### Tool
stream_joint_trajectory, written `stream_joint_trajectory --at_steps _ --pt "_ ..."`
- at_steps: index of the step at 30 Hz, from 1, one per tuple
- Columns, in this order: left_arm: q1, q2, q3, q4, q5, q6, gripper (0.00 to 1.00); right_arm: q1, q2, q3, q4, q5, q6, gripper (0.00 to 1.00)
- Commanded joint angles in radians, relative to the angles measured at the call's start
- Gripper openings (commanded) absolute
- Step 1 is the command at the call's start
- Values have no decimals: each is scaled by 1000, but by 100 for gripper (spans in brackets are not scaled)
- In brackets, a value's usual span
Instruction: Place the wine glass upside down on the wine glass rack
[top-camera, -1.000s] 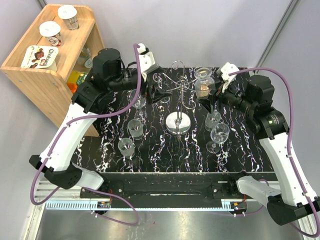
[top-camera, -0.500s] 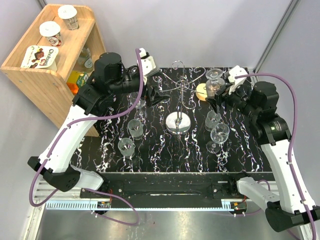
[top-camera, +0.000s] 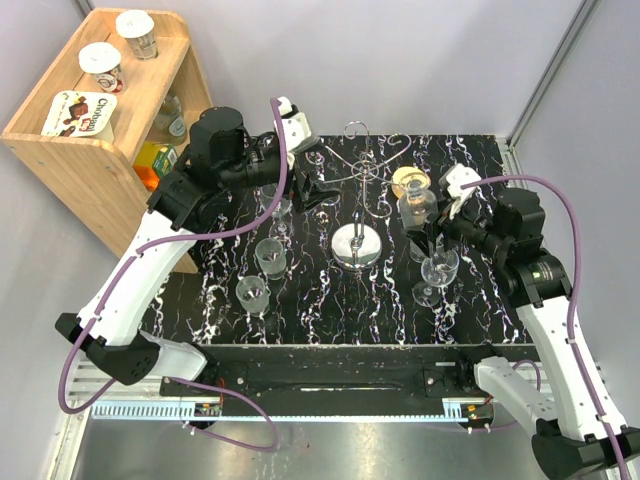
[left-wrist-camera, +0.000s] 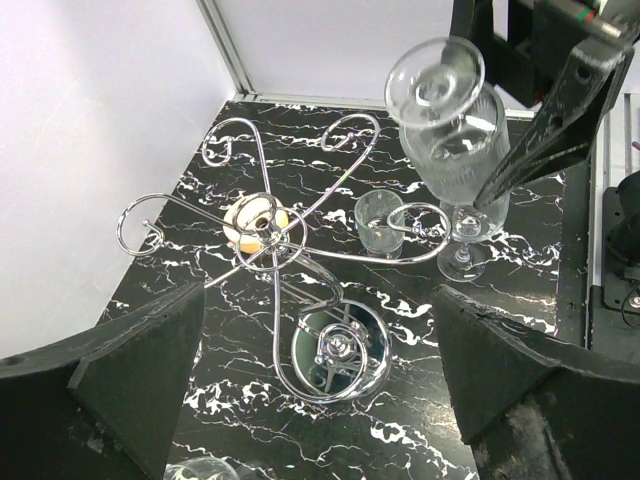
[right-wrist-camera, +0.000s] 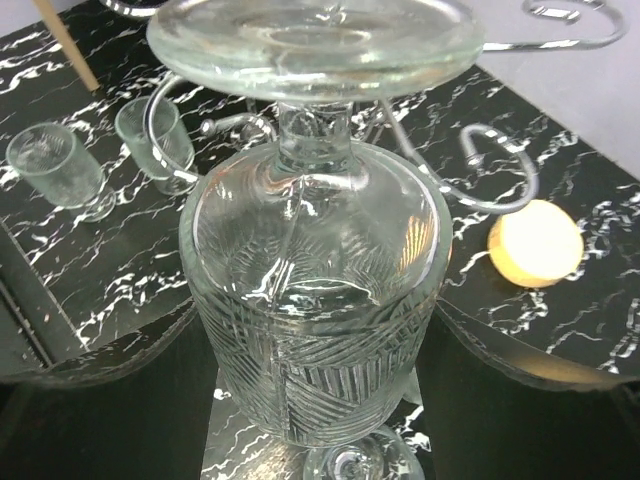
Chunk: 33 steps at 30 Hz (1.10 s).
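Grips the wine glass (top-camera: 417, 206) foot-up in the right pincer (top-camera: 428, 223), just right of the wine glass rack (top-camera: 357, 243). Keeps the left pincer (top-camera: 312, 190) spread wide and empty beside the rack's left arms. Leaves more glasses (top-camera: 257, 293) upright on the marbled table (top-camera: 330, 312).

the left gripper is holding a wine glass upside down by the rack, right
No, it's the right gripper that holds the wine glass upside down by the rack; the left gripper is open and empty. The top view shows it.
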Motion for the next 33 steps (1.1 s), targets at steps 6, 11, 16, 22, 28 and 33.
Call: stream_joint_trajectory --at_steps 6,11,16,22,28,33 --pt "5 -39 -6 62 -2 -12 99 -3 -17 -111 176 -125 -36 0" --pt "5 -44 -26 62 -10 2 99 -3 9 -162 258 -162 -30 0" --pt "5 -49 -35 62 1 5 99 -3 32 -219 364 -189 -18 0" --pt "7 -39 -40 63 -13 11 99 -3 61 -286 542 -212 28 0" --pt "7 -30 -55 70 -14 19 99 -3 92 -289 602 -249 62 0" --pt "8 -19 -54 71 -22 23 99 -2 115 -275 642 -277 90 0"
